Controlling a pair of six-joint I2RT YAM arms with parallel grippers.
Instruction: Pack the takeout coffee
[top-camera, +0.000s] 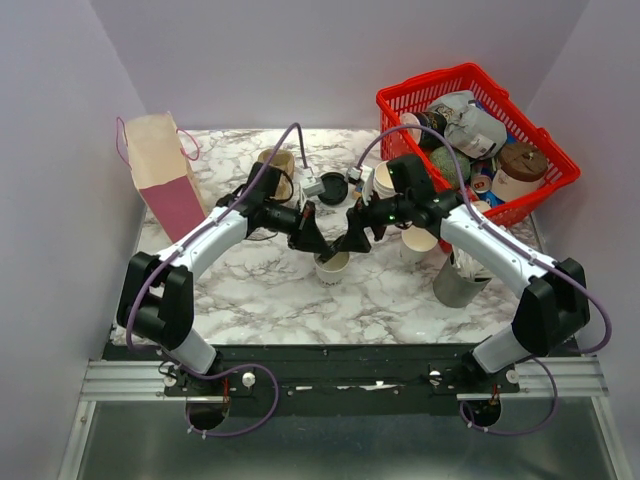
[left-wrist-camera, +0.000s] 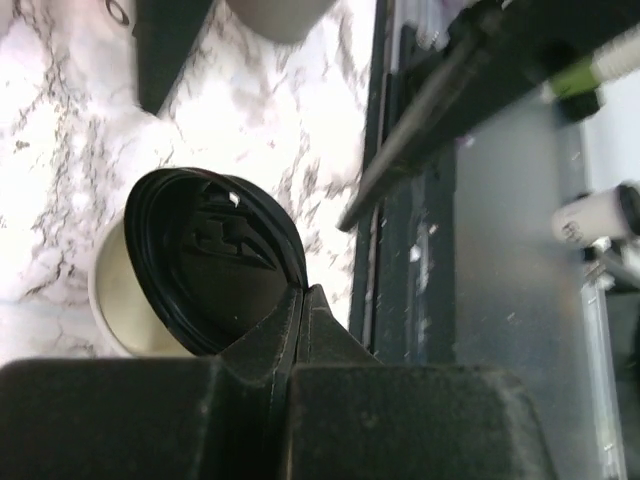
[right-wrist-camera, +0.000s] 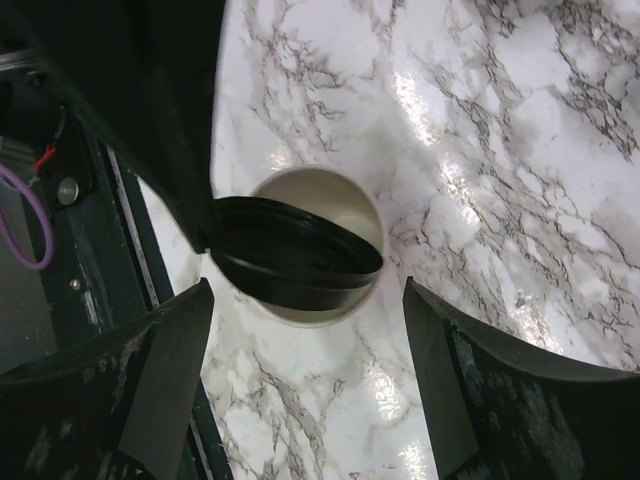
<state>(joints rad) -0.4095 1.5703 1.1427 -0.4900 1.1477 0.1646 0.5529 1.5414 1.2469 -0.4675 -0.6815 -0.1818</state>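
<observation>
The takeout coffee cup, a small white paper cup with a cream inside, stands open on the marble table. My left gripper is shut on the edge of its round black lid and holds it tilted just above the cup. In the right wrist view the lid covers part of the cup's mouth. My right gripper is open and empty. It hovers beside the cup, and its fingers touch nothing. In the top view it faces the left gripper over the cup.
A pink and tan paper bag stands at the far left. A red basket full of cups and wrappers sits at the far right. A second black lid, a stack of white cups, a lidless white cup and a grey cup stand nearby.
</observation>
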